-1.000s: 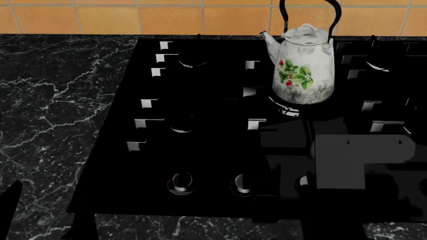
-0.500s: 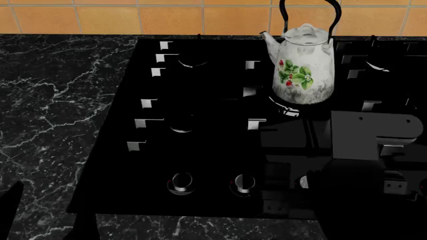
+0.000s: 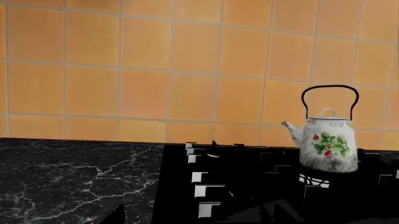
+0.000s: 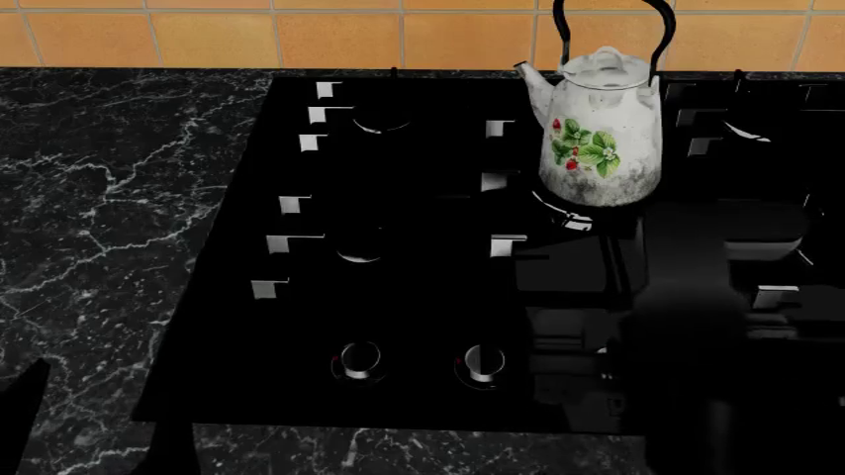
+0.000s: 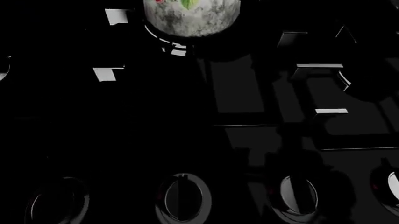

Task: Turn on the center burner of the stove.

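The stove (image 4: pixel 422 297) is a glossy black cooktop with white-glinting grate tips. The center burner's striped rim (image 4: pixel 564 218) shows under a white flowered kettle (image 4: pixel 601 129) standing on it; both also show in the right wrist view, rim (image 5: pixel 173 47) and kettle (image 5: pixel 190 16). Two silver knobs (image 4: pixel 359 360) (image 4: pixel 484 363) are in plain sight. My right arm (image 4: pixel 687 327) is a dark mass over the front right and partly hides a third knob (image 4: pixel 603 362). The right wrist view looks down on several knobs, one (image 5: pixel 182 199) in line with the kettle. Its fingers do not stand out from the black. My left gripper (image 3: pixel 199 219) shows spread tips.
Black marbled counter (image 4: pixel 106 198) lies left of the stove, with orange wall tiles (image 4: pixel 198 35) behind. Smaller burners (image 4: pixel 359 255) (image 4: pixel 380 125) sit on the stove's left side. My left arm (image 4: pixel 20 416) is at the counter's front left corner.
My right arm has swung over the stove's front right: its grey wrist block moved away from me and now reads as a dark shape. The kettle and left arm have not moved.
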### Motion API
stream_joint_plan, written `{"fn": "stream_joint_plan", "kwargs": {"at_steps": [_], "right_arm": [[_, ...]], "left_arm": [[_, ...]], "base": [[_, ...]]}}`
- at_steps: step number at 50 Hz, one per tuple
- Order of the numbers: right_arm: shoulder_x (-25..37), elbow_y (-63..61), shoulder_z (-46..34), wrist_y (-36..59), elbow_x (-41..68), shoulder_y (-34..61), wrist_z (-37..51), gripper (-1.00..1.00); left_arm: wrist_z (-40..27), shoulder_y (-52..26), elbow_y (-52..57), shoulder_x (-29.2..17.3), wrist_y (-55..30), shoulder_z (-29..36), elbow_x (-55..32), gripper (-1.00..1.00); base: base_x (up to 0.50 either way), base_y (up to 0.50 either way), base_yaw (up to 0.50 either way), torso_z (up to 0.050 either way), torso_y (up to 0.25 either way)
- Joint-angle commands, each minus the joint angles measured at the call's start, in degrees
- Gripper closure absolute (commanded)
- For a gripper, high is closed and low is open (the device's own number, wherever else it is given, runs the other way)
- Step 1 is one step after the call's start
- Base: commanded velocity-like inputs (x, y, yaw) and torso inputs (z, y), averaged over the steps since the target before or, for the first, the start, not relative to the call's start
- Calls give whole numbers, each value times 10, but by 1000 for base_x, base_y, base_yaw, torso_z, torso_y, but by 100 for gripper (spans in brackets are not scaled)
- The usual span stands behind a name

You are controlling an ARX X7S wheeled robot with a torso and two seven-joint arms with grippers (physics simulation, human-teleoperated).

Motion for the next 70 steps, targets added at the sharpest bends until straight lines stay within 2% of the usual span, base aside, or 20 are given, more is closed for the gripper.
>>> {"fn": "stream_joint_plan", "kwargs": {"at_steps": [1, 25, 42, 70], "right_arm": [[-3, 49, -39, -3, -24, 33, -24, -100], [0, 96, -83, -65, -61, -7, -97, -100], [-13, 151, -133, -100, -102, 12, -156, -100], [-2, 174, -137, -117, -102, -15, -171, -100]], "left_arm": [[-3, -1, 0, -2, -1, 5, 4, -100], [-10, -2, 1, -7, -2, 11, 8, -100], [-13, -2, 1, -10, -2, 15, 7, -100], [-19, -5, 0, -14, -2, 22, 10, -100]], "base": [[0, 0, 0, 0, 0], [0, 0, 0, 0, 0], [5, 0, 3, 0, 0], [9, 1, 6, 0, 0]]}}
